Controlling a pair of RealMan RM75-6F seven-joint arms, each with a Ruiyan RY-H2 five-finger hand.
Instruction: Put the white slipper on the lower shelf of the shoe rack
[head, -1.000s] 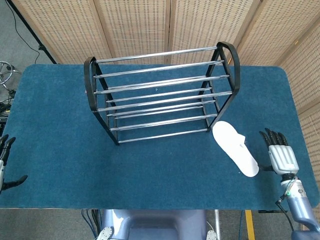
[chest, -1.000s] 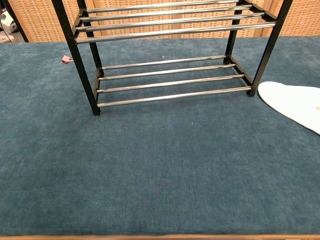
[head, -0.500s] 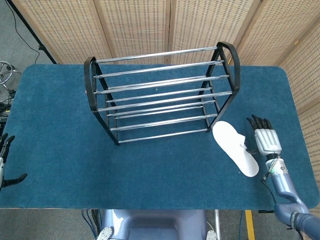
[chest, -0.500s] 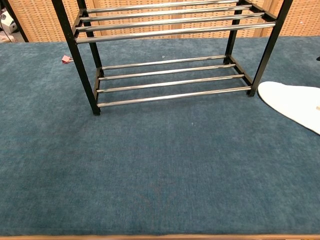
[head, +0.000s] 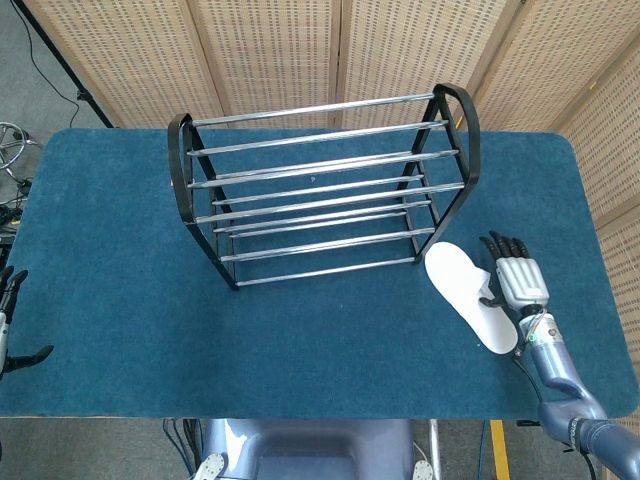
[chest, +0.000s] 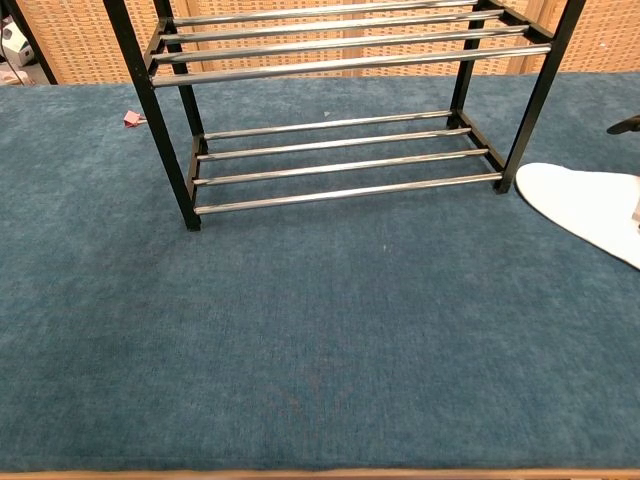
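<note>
Tabletop (head: 120, 230) in blue carpet-like cloth fills most of the head view, backed by perforated tan panels (head: 270, 50) along its far edge. On it, toward the far centre, stands the shoe rack (head: 320, 190), a black frame with two tiers of silver bars; in the chest view its lower shelf (chest: 340, 160) sits just above the cloth, with bare bars.

To the right of the rack lies the white slipper (head: 470, 296), flat on the cloth, its rounded end just beside the rack's near right leg and its length running diagonally toward the near right corner. The chest view catches only part of it at the right edge.

The right hand (head: 515, 280) lies against the slipper's right side, back of the hand up, its dark fingers (head: 498, 243) straight and spread, pointing away from the robot. A dark thumb reaches onto the white sole, touching it; nothing is gripped. The grey-blue forearm runs back to the near right corner.

The left hand (head: 12, 320) shows only partly at the left edge, off the tabletop and well apart from rack and slipper, its few visible dark fingers apart and holding nothing.

A small pink object (chest: 131, 118) lies on the cloth beyond the rack's left leg.
</note>
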